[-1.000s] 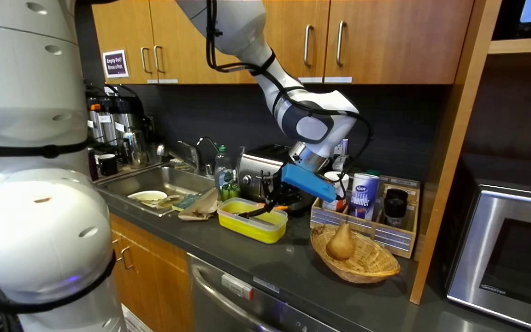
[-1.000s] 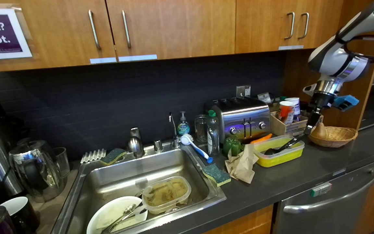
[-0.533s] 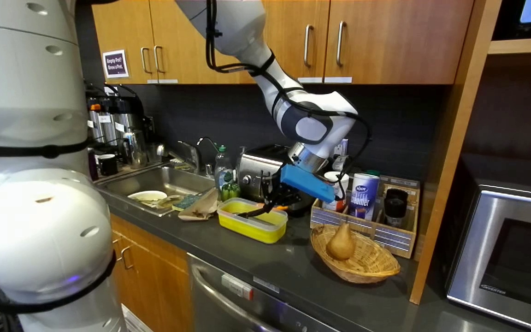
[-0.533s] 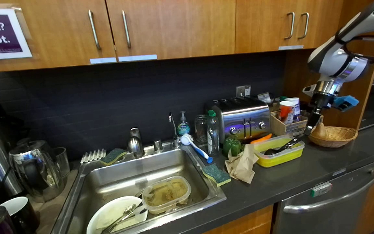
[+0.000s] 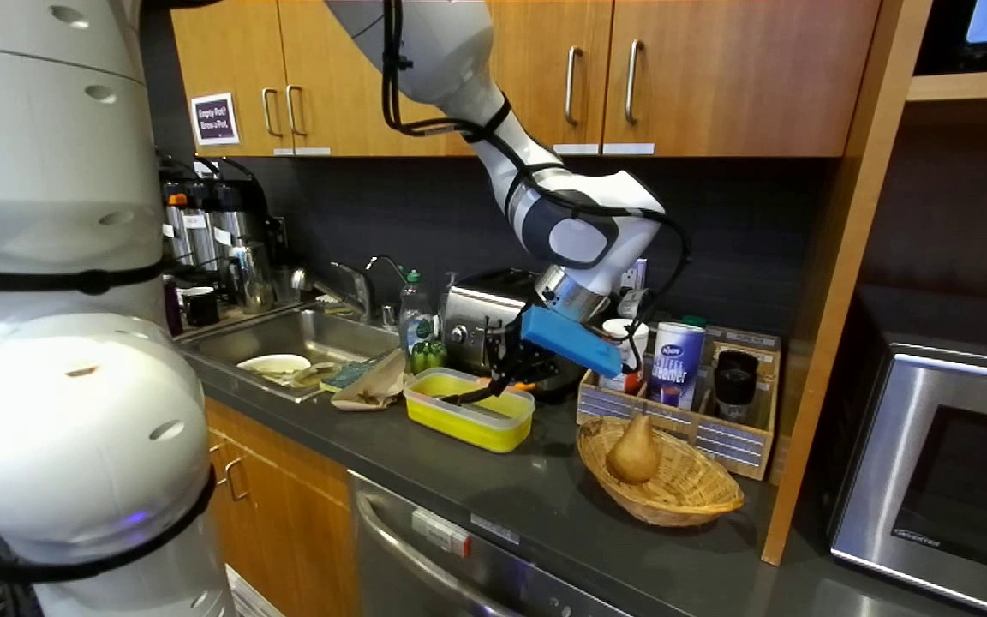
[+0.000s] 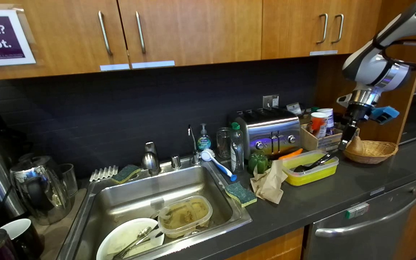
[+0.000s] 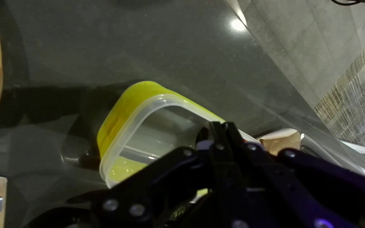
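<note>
My fingers [image 7: 215, 133] are clenched, and from how both exterior views line up I judge that they grasp the black spoon [image 6: 320, 161] near the end of its handle; in the wrist view they hide the contact itself. The spoon slants down to the left into the yellow container [image 5: 459, 428], near the middle of the frame in an exterior view, with its bowl inside the container's walls. I cannot tell whether the bowl rests on the bottom. So the grip looks made to me, and the spoon is neither let go nor clear of the container. The pear [image 5: 635, 452] sits in the wicker basket [image 5: 699, 482] at the lower right, apart from me, and the brown paper [image 5: 376, 381] lies just beside the container's left end.

My arm [image 6: 376, 68] enters at the upper right corner of an exterior view and drops toward the tabletop [image 5: 545, 497], the wrist bent so that I point down and left. In the wrist view I come in from the bottom edge, tips together just right of the middle, in front of the container's opening and rim.
</note>
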Robot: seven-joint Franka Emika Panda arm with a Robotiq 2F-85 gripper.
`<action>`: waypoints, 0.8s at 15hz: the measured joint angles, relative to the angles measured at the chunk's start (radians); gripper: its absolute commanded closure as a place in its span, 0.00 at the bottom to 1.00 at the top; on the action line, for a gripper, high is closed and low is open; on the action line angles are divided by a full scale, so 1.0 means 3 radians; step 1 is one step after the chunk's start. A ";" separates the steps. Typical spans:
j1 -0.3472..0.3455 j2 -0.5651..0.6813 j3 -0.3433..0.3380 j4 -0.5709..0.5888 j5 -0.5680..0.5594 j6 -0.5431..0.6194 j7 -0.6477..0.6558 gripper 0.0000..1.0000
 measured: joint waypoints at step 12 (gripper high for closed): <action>0.0000 0.0024 -0.0029 0.0000 0.0000 0.0000 0.0000 0.00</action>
